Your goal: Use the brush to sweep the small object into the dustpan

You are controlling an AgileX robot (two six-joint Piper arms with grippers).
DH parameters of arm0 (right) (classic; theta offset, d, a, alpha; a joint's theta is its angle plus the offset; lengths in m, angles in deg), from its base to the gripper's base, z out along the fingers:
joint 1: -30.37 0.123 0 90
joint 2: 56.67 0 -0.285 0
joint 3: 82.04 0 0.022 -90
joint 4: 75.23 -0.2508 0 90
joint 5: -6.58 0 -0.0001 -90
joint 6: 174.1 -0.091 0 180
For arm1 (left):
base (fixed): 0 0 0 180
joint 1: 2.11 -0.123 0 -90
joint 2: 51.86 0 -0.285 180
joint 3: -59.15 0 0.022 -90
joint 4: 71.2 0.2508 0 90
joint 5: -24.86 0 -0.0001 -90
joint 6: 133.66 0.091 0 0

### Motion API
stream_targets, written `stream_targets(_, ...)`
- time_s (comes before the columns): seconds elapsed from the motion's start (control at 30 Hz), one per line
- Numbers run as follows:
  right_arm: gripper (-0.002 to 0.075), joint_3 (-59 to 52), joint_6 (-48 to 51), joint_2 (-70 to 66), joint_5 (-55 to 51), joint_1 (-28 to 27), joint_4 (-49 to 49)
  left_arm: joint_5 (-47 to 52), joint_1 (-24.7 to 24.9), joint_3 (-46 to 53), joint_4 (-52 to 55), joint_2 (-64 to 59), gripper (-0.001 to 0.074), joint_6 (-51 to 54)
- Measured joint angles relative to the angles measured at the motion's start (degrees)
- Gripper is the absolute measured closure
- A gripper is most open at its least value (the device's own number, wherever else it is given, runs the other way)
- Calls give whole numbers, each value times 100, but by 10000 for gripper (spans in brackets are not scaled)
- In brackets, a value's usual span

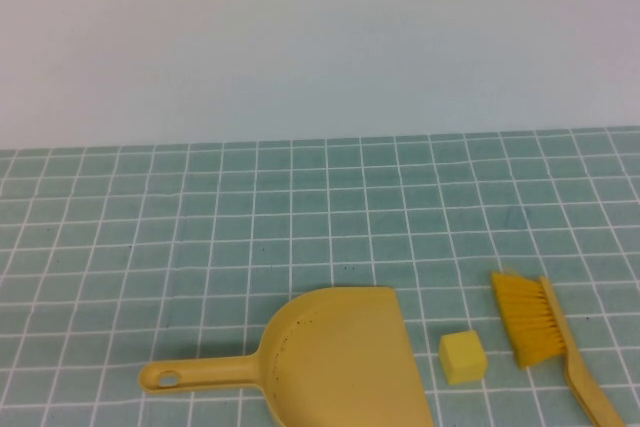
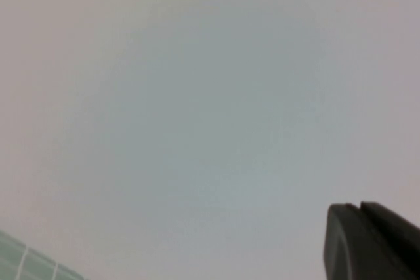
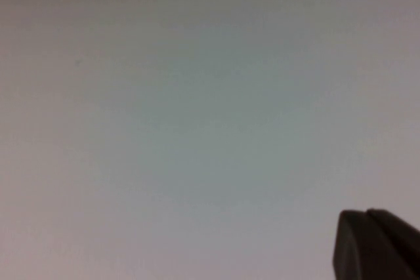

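In the high view a small pale-yellow cube, the small object [image 1: 463, 357], lies on the tiled surface near the front edge. Just left of it rests the yellow dustpan [image 1: 340, 362], its handle pointing left. To the cube's right lies the brush [image 1: 545, 337], orange-yellow bristles toward the back and tan handle running to the front right. Neither arm appears in the high view. My left gripper [image 2: 359, 206] is shut and empty, facing the pale wall with a corner of tiles in sight. My right gripper [image 3: 367, 213] is shut and empty too, facing only the pale wall.
The green tiled surface [image 1: 300, 217] stretches back to a plain pale wall [image 1: 320, 37]. The cube, dustpan and brush all sit close to the front edge of the high view.
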Motion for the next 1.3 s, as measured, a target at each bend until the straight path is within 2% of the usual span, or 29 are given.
stream_targets(0.1, 727, 753, 0, -64, -1280, 0, 567, 500, 0, -489, 639, 0, 737, 0)
stream_targets(0.23, 727, 1572, 0, -653, -2828, 0, 755, 1066, 0, -1137, 1200, -58, 737, 91)
stream_targets(0.43, 727, 2349, -5, -1991, -4626, 0, 617, 2488, 0, -2135, 1278, -895, 737, 1295)
stream_targets(0.63, 727, 2377, -5, -2413, -5105, 0, 449, 3253, 0, -2927, 1214, -1598, 737, 1510)
stream_targets(1.03, 727, 2391, -31, -2424, -5326, 0, -864, 3240, 0, -2956, 890, -1635, 737, 1510)
stream_targets(1.3, 727, 2469, 1075, -3373, -6456, 0, -1301, 3947, 0, -2956, 652, -2657, 738, 1830)
